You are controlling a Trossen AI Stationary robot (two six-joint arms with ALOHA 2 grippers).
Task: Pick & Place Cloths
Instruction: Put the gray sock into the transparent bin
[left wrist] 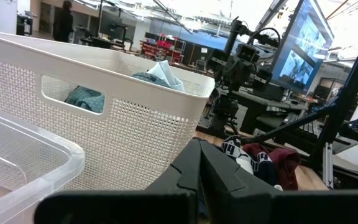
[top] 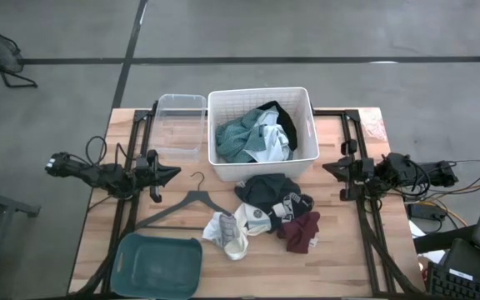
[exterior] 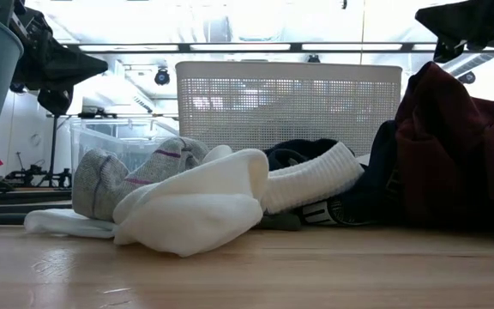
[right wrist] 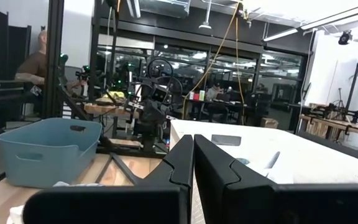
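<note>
Both pincers were closed and empty, fingers pressed together: the left gripper (top: pixel 172 173) hovered beside the clear plastic bin (top: pixel 181 125), the right gripper (top: pixel 330 169) by the near right corner of the white perforated plastic basket (top: pixel 261 163). A large teal-green cloth (top: pixel 237 138) and a pale white-grey cloth (top: pixel 268 143) lay heaped in that basket, while a black garment with white print (top: pixel 270 193), a small maroon cloth (top: pixel 301 230) and white-grey socks (top: pixel 230 232) lay bunched on the wooden table (top: pixel 348 258) just in front of it. A black clothes hanger (top: pixel 188 204) and a teal plastic tub (top: pixel 158 265) lay to the left of this pile.
</note>
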